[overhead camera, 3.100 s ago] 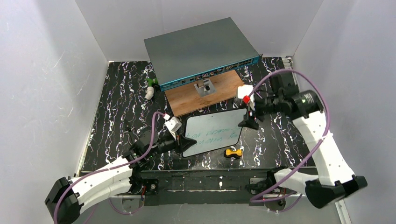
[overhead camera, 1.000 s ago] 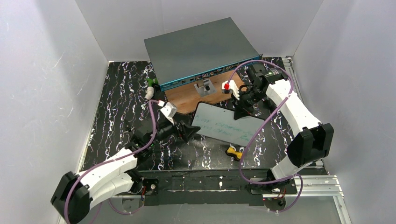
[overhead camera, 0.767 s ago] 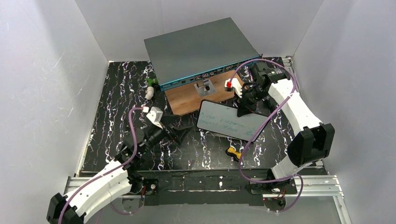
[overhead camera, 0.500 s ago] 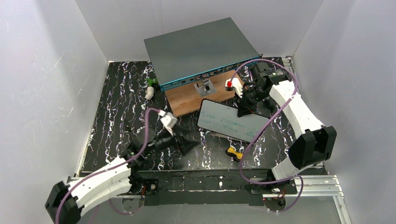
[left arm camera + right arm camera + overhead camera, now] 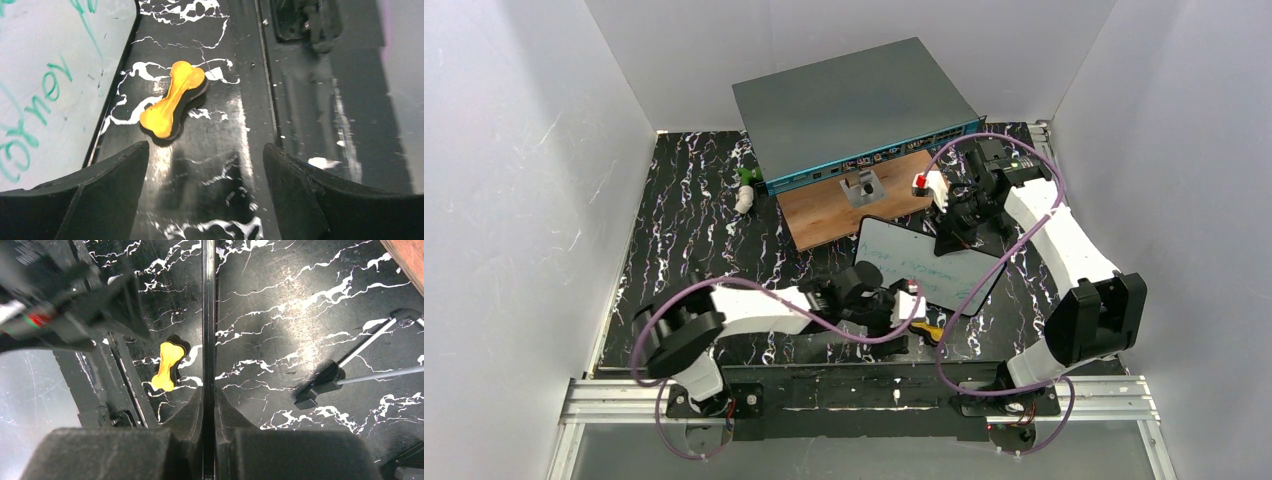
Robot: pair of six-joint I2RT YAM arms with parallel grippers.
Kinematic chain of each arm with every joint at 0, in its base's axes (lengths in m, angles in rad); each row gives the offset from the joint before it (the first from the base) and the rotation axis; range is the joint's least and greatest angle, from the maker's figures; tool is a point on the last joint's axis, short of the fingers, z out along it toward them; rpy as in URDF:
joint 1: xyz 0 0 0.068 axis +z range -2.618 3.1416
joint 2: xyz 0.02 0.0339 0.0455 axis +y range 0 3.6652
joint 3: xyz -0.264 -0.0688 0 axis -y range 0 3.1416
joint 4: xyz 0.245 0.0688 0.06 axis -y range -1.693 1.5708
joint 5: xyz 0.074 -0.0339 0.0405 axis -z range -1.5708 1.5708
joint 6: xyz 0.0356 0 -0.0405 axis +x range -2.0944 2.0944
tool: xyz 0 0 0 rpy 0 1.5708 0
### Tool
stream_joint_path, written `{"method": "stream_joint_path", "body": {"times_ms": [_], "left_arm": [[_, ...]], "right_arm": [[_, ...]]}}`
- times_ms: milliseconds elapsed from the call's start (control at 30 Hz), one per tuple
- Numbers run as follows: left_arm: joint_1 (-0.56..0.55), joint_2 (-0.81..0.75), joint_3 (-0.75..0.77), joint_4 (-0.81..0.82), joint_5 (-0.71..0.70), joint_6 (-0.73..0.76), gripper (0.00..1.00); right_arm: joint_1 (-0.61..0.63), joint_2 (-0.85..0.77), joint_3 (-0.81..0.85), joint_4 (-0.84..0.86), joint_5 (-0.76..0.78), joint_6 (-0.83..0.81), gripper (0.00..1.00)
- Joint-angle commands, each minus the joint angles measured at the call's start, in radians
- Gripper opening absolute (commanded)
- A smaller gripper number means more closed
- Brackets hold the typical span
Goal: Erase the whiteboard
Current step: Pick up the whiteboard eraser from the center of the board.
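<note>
The whiteboard [image 5: 924,265], white with green handwriting and a thin dark rim, lies at an angle over the black marbled table. My right gripper [image 5: 951,240] is shut on its far right edge. The right wrist view shows the board edge-on as a thin dark line [image 5: 208,315] pinched between the fingers [image 5: 227,412]. A yellow bone-shaped eraser [image 5: 927,330] lies near the board's front corner. My left gripper [image 5: 914,315] hovers just short of the eraser [image 5: 172,105], open and holding nothing, with the board's written face [image 5: 45,75] to its left.
A large grey box with a teal front [image 5: 854,110] stands at the back. Before it lies a brown wooden board [image 5: 824,220] carrying a metal bracket [image 5: 861,188]. A small white-and-green object [image 5: 744,195] sits left of the box. A black block on metal rods [image 5: 320,385] lies behind the whiteboard.
My left arm has swung from the board's left side across the front to the eraser, its jaws opened wide. The right gripper has taken hold and the board has turned a little.
</note>
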Motion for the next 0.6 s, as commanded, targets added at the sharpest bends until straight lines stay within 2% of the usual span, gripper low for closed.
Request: {"method": "stream_joint_path", "body": {"times_ms": [0, 467, 567], "left_arm": [[-0.003, 0.148, 0.127, 0.012, 0.113, 0.178, 0.80], [-0.003, 0.368, 0.300, 0.005, 0.167, 0.164, 0.65], [-0.003, 0.395, 0.326, -0.040, 0.172, 0.177, 0.59]], "right_arm": [[-0.005, -0.044, -0.023, 0.045, -0.067, 0.011, 0.01], [-0.007, -0.051, -0.048, 0.055, -0.076, 0.005, 0.01], [-0.008, -0.050, -0.049, 0.054, -0.077, 0.005, 0.01]]}}
